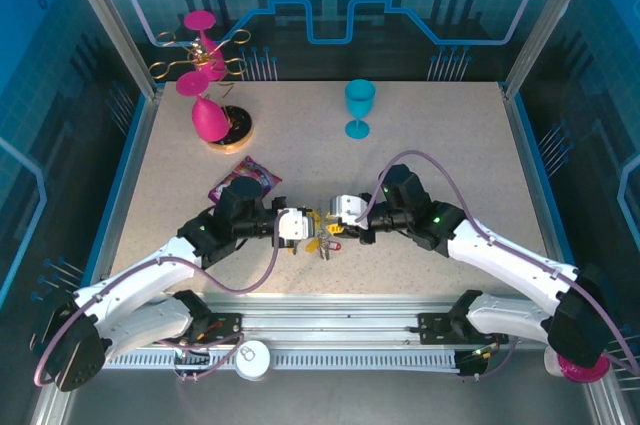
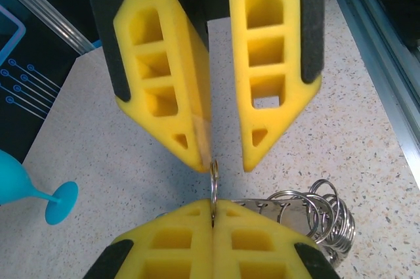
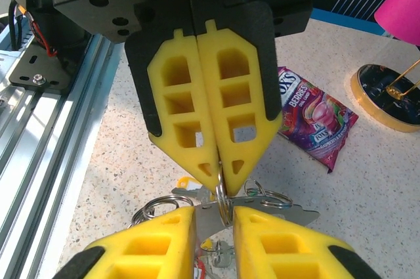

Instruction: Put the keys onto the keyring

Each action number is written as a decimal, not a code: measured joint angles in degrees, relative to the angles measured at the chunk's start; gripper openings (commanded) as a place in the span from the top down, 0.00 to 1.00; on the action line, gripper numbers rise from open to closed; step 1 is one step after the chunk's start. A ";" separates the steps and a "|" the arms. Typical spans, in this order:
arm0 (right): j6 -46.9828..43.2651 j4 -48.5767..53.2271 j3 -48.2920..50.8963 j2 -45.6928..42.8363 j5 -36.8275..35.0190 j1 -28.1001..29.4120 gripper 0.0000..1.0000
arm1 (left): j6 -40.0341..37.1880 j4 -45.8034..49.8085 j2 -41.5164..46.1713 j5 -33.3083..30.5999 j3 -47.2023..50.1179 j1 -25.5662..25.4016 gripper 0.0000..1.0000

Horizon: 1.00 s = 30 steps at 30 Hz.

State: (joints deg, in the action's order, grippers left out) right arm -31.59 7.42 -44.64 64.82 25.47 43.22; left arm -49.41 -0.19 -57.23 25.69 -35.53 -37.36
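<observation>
A speckled table (image 1: pixel 420 145) is enclosed by blue-lit clear walls. A blue goblet (image 1: pixel 359 105) is set toward its far side, and a purple sweet packet (image 1: pixel 247 177) is laid left of centre. The two arms are pointed at each other, tip to tip, a little in front of the table's middle. The left gripper (image 2: pixel 213 205) is seen fully closed, with its yellow pads pressed flat together. The keyring (image 2: pixel 214 177), a thin metal ring, is pinched edge-on between them and stands out past their tips. The right gripper (image 3: pixel 215 212) is held slightly parted, with its fingers set either side of the ring. The ring's free edge is seen at one fingertip, though contact cannot be told. The keys (image 3: pixel 289 214) are seen just beneath the fingertips, with coiled spare rings (image 2: pixel 325 216) beside them
</observation>
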 measured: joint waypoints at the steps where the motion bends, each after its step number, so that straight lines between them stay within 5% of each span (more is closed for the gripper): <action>1: 0.00 -0.09 0.00 0.26 -0.04 0.20 0.78 | 0.00 0.00 -0.07 0.20 -0.07 0.00 1.00; 14: -0.28 -0.61 -0.07 1.33 -0.87 0.76 0.82 | 0.37 4.33 -1.14 1.16 -2.51 -0.04 1.00; 19: -1.11 -0.50 -0.59 1.62 -1.18 0.74 0.99 | 0.37 5.81 -1.46 1.29 -3.23 -0.04 1.00; 23: -1.07 -0.33 -0.66 1.79 -1.09 0.74 1.00 | 0.37 7.34 -1.77 1.25 -3.98 -0.04 1.00; 26: -0.79 -0.63 -0.66 1.79 -0.48 0.52 1.00 | 0.87 7.63 -1.75 0.96 -4.31 -0.04 0.71; 30: 0.63 -1.31 -0.35 1.18 2.80 -0.66 1.00 | 4.02 6.75 -0.85 0.66 -4.04 0.02 0.64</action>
State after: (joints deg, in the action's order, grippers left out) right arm -30.96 6.11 -44.99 66.00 28.27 42.57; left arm -45.39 6.57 -58.08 26.35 -39.57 -37.34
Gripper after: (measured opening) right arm 0.062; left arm 0.345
